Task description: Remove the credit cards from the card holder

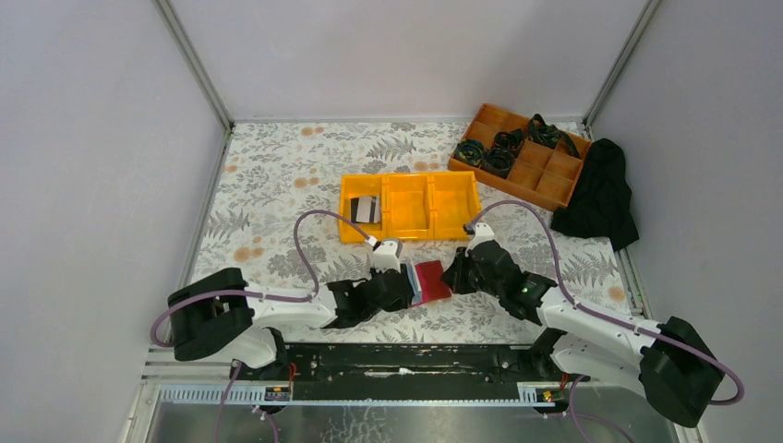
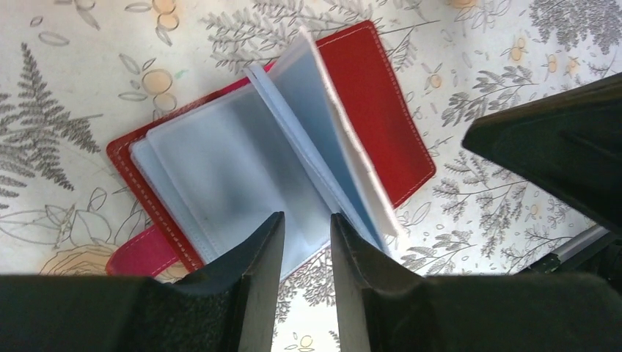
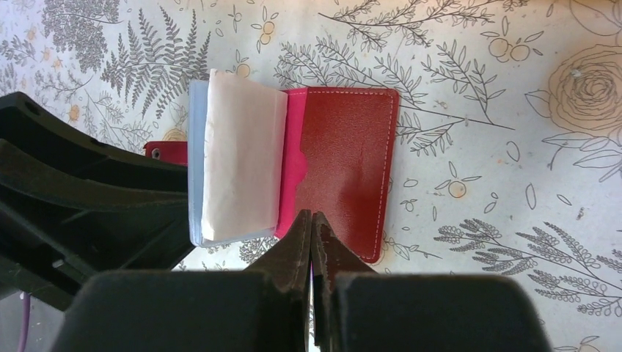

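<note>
The red card holder (image 1: 432,280) lies open on the floral tabletop between both arms, its clear blue-grey sleeves (image 2: 220,169) fanned up. A whitish leaf (image 3: 242,154) stands among them; I cannot tell if it is a card. My left gripper (image 2: 306,216) hovers nearly shut over the near edge of the sleeves, with nothing between its fingers. My right gripper (image 3: 311,214) is shut, its tips hovering over the near edge of the red cover (image 3: 352,154). Credit cards (image 1: 366,209), grey-white and black, lie in the left compartment of the yellow bin.
The yellow three-compartment bin (image 1: 434,235) sits just beyond the holder. An orange divided tray (image 1: 554,185) with black rings stands at the back right, beside a black cloth (image 1: 598,194). Grey walls close in the table on three sides.
</note>
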Robot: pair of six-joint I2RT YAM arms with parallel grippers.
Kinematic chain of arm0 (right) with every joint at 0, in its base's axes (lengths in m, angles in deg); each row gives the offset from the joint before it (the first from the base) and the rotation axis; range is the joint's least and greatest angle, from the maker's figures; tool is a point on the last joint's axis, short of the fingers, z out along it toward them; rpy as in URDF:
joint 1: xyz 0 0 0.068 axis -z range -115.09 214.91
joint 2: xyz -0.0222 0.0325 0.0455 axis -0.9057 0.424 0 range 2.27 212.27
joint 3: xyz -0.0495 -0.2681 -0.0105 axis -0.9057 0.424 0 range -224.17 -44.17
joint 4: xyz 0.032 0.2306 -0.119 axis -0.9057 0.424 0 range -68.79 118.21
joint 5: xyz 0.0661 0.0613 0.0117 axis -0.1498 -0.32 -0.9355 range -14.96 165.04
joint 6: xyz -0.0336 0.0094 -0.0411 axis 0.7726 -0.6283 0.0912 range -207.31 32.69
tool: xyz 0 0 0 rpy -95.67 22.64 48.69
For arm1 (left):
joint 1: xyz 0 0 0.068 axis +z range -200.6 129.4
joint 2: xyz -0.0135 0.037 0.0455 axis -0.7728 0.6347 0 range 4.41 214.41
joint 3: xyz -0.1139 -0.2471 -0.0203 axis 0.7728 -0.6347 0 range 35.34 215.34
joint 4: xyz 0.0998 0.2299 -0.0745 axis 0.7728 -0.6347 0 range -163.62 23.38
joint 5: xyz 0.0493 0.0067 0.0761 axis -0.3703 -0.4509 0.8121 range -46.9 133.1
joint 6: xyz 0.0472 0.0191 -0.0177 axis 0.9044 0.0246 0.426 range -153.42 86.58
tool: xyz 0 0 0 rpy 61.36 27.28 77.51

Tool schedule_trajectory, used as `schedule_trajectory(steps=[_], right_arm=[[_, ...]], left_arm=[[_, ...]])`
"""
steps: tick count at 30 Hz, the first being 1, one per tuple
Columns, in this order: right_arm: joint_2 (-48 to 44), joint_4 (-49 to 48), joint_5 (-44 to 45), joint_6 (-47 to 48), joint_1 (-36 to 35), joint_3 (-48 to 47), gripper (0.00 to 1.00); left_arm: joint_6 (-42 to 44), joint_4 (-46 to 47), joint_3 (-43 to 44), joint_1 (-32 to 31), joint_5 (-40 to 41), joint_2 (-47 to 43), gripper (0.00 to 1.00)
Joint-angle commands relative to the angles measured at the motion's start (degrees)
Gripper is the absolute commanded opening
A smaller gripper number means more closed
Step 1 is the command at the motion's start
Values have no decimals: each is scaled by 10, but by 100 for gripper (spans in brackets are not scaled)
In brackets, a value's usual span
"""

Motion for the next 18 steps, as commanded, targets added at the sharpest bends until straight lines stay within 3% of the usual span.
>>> schedule_trajectory(steps=[1,10,18], right_arm=[[-19,9,21,13,1,-29,0],[-58,37,38,23,1,-34,0],[-78,34,24,22,1,-27,0]], left_arm=[[34,-19,44,0,10,9,36],[69,-6,112,0,-15,87,36],[55,51,95,1,-48,151,35]])
